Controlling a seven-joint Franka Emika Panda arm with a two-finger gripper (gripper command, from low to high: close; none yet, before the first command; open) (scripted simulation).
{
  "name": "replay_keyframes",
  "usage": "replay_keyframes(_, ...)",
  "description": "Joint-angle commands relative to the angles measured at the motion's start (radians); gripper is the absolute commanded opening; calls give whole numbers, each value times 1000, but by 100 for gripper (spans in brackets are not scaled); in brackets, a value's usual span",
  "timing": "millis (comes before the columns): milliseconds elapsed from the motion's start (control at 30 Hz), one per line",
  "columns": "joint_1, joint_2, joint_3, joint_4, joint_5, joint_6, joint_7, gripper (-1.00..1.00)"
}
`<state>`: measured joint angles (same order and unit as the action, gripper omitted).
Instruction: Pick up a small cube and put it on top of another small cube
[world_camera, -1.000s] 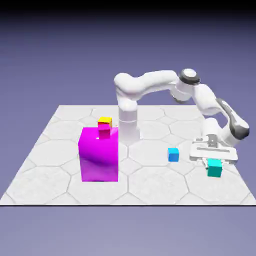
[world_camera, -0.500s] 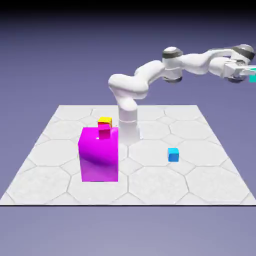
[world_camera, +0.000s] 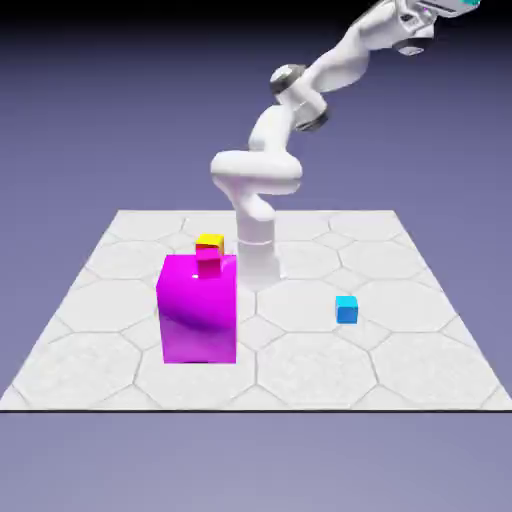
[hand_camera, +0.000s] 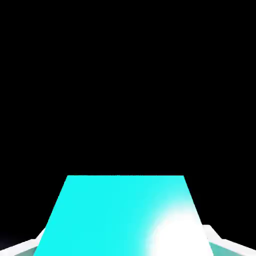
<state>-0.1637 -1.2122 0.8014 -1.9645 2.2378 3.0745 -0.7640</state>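
- No writing or labels show on anything.
- The pincer (world_camera: 452, 6) is closed tight on the teal cube (hand_camera: 122, 215), which fills the lower hand view against blackness.
- In the exterior view the pincer sits high at the top right edge, well above the surface (world_camera: 300, 370).
- The sky-blue cube (world_camera: 347, 309) rests on the surface, right of the magenta block (world_camera: 198, 310).

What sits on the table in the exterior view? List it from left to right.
Magenta block → robot base → sky-blue cube. The small yellow and red cubes overlap the block, so they are left out.
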Motion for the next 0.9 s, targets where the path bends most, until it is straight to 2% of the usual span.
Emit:
replay_keyframes(0, 31, 9, -36, -7, -18, -12, -13, -100)
replay_keyframes(867, 847, 250, -979, -180, -489, -361, -360, -100)
